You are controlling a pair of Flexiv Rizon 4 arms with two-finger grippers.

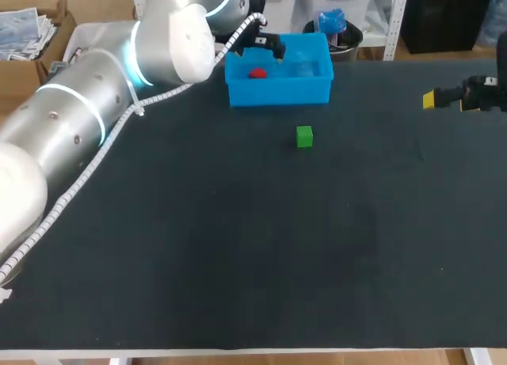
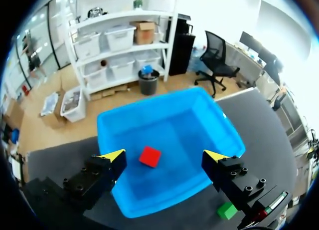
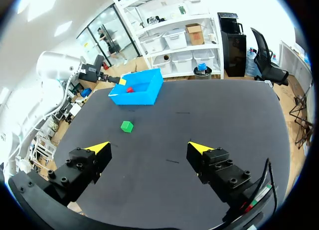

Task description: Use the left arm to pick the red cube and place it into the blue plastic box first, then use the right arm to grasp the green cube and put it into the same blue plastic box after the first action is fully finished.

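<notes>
- First step looks finished: the red cube (image 1: pixel 257 73) lies alone in the blue box (image 1: pixel 277 93), our left end effector (image 2: pixel 164 156) spread and empty above it.
- Next, our right end effector (image 3: pixel 149 147), also spread, must reach the green cube (image 1: pixel 304 136) on the worktop (image 1: pixel 238 246), at five o'clock from the box.

Here is the table (image 1: pixel 238 246), which has a flat, dark, matte top that fills nearly the whole head view. Along its front edge (image 1: pixel 253 351) runs a thin pale strip, lighter than the top. The left wrist view shows the same dark top (image 2: pixel 264 125) only in part, and there it looks a little grey. In the right wrist view the top (image 3: pixel 209 115) spreads wide, with rounded far corners, and a few short thin marks (image 3: pixel 182 113) lie on it, well apart from each other.
</notes>
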